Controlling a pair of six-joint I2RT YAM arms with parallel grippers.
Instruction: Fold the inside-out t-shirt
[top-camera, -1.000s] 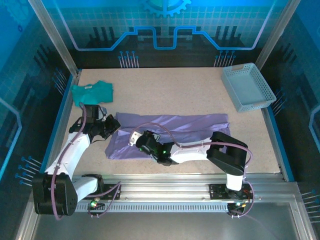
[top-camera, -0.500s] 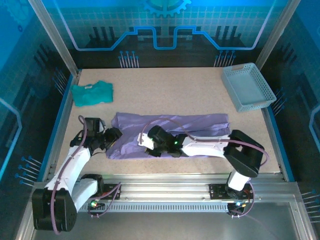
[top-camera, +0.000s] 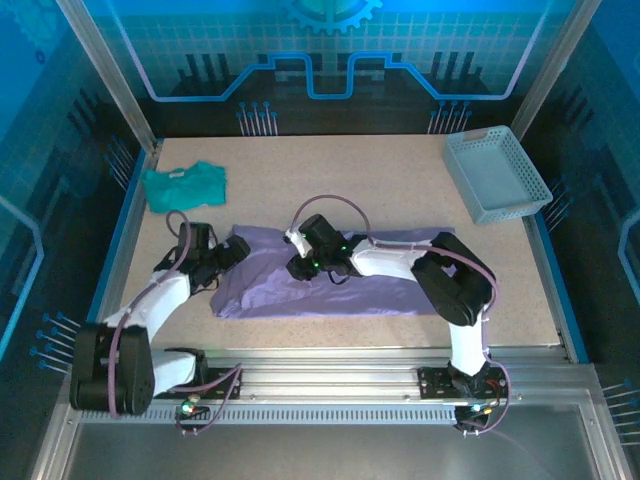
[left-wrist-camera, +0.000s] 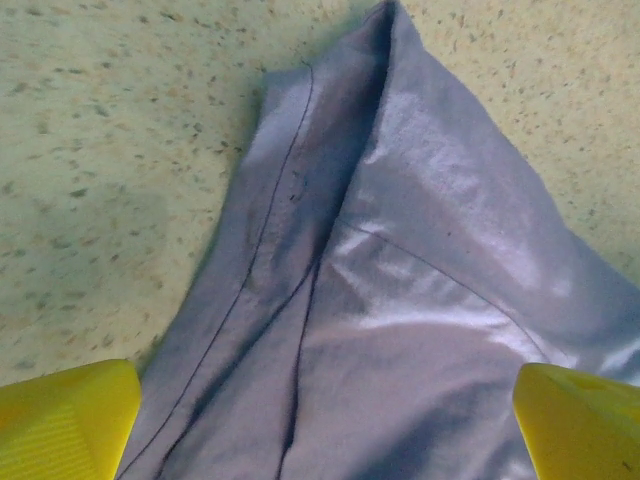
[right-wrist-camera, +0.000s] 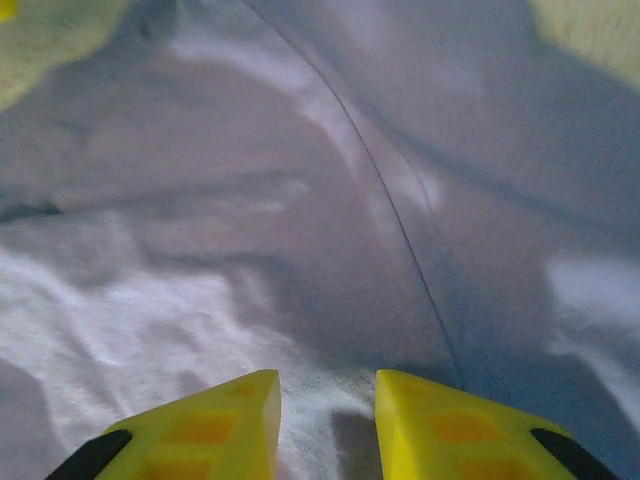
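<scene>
— Lavender t-shirt is seen from above, laid lengthwise and creased on the near surface. A flattening step is judged in hand. The teal shirt and basket lie well apart.

— Left wrist: the left end effector is spread wide over a seamed corner, with nothing gripped.

— Right wrist?

— The right end effector is narrowed over a seam. An edge must be grasped next.

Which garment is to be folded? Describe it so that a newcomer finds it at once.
Start from the speckled beige table and look at its near half. There the lavender t-shirt lies spread in a long band from left to right. Unlike the small teal-green cloth bunched in the far left corner, it is purple and much larger.
</scene>
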